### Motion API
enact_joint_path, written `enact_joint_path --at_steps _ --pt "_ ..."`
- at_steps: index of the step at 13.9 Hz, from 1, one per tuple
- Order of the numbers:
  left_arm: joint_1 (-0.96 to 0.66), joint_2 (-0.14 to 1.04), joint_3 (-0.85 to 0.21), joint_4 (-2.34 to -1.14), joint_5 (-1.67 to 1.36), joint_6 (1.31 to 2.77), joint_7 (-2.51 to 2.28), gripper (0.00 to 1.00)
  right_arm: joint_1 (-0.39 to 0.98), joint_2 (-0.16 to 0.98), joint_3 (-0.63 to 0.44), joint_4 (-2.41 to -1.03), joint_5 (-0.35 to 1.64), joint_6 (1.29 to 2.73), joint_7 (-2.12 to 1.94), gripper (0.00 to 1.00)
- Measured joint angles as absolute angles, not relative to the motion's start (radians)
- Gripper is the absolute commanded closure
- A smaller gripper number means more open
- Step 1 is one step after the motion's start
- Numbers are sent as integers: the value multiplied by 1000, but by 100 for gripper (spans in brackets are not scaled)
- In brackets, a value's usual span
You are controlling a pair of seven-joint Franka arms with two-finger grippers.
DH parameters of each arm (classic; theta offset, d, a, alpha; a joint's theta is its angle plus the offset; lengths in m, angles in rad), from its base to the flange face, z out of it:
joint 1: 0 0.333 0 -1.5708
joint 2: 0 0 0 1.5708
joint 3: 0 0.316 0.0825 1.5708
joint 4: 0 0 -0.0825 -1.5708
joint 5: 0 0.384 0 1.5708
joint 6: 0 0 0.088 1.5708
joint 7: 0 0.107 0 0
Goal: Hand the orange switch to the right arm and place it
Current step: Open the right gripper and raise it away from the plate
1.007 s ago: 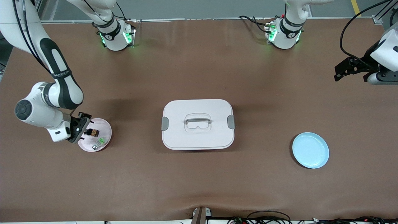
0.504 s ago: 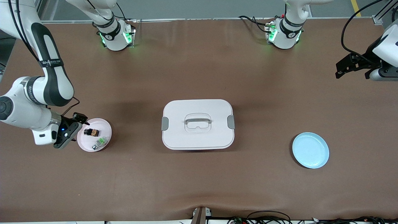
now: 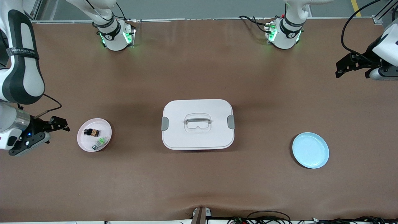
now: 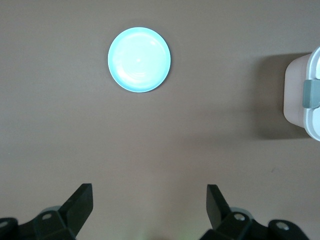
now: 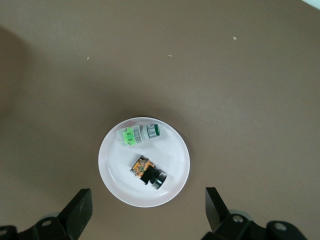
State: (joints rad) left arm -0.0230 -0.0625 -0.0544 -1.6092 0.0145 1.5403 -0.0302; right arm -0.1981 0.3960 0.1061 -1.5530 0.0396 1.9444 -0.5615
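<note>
You see the right end effector has pulled back from the pink dish toward the counter edge, fingers apart, empty. The orange switch lies in that dish. The left end effector waits, fingers apart.

The right gripper was low over the pink plate a second ago, right by the orange switch. Then it pulled away toward the right arm's end of the table, and it came off the plate. Now it was over the bare table just beside the plate, with its fingers wide apart and nothing in them. The big white right arm swung out to the edge with it. The left gripper moved up a tiny bit near its own end of the table.
</note>
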Motion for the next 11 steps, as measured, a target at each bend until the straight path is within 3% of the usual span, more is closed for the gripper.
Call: enact_joint_path --at_steps 7,11 --pt "-23 -64 -54 -1610 14 1524 -29 0 -217 397 102 -1456 39 1936 -431 0" --pt "-23 -72 -54 -1610 14 1523 -28 0 -268 396 101 -1351 46 1831 -431 0"
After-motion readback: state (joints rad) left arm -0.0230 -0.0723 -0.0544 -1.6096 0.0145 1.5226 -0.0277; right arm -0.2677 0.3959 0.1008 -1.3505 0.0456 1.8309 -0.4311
